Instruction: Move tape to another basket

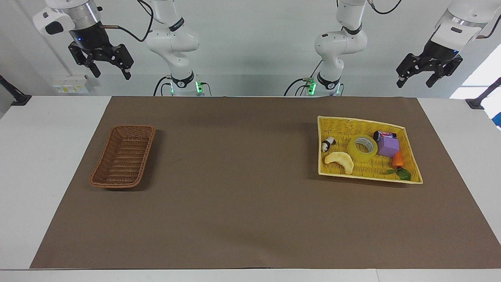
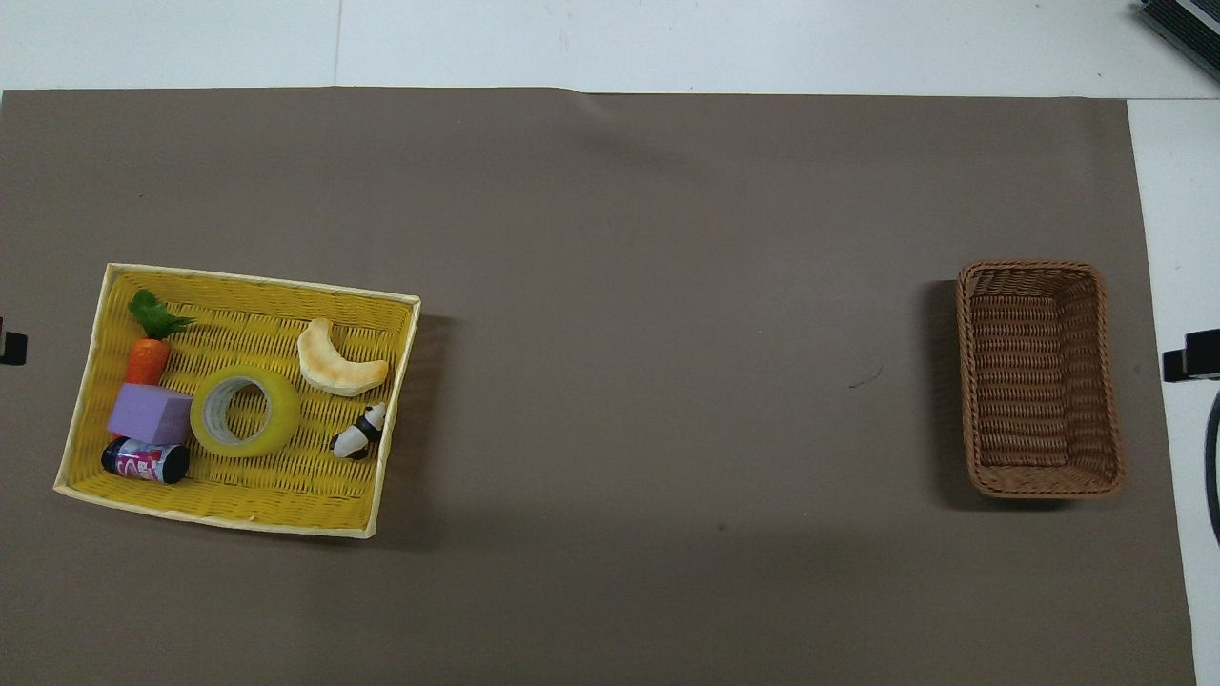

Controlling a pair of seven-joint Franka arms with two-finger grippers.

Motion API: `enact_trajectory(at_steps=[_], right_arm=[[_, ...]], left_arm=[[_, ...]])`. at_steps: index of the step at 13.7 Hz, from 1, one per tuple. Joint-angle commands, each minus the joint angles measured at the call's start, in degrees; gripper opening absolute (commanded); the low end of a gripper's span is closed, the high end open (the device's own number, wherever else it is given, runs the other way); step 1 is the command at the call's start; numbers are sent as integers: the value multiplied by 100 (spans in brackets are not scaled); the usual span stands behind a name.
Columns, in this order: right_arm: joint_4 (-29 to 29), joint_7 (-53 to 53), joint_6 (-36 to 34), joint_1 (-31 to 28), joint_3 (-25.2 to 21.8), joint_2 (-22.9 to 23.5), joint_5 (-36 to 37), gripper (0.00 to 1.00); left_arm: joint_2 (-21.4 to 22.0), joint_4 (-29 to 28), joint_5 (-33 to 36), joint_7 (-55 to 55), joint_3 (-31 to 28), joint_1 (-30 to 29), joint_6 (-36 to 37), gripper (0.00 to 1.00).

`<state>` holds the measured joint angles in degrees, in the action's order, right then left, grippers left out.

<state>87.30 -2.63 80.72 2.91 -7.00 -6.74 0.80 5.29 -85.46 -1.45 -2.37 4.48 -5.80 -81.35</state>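
The tape [image 1: 362, 156], a thick yellow roll with a pale core, lies flat in a shallow yellow woven tray [image 1: 344, 129] toward the left arm's end of the table. It also shows in the overhead view [image 2: 284, 419], in the tray [image 2: 286, 476]. The dark brown wicker basket [image 1: 124, 156] stands empty toward the right arm's end, and the overhead view [image 2: 1037, 376] shows it too. My left gripper [image 1: 415, 80] is open and raised high, above the table's edge near the tray. My right gripper [image 1: 111, 71] is open and raised high near the basket's end.
In the tray with the tape are a pale crescent toy [image 2: 338, 362], a small panda figure [image 2: 358, 433], a purple block [image 2: 148, 414], a small can [image 2: 145, 460] and a toy carrot [image 2: 148, 357]. A brown mat [image 1: 242, 176] covers the table between tray and basket.
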Motion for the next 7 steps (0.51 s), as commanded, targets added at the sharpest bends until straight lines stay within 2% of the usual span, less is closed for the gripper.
enact_trajectory(at_steps=[1, 7], right_arm=[[-29, 114, -92, -9, 6, -38, 34, 100], [-29, 114, -92, -9, 6, -38, 34, 100]], left_arm=[[130, -120, 57, -62, -17, 52, 22, 100], [165, -181, 22, 8, -44, 8, 5, 100]])
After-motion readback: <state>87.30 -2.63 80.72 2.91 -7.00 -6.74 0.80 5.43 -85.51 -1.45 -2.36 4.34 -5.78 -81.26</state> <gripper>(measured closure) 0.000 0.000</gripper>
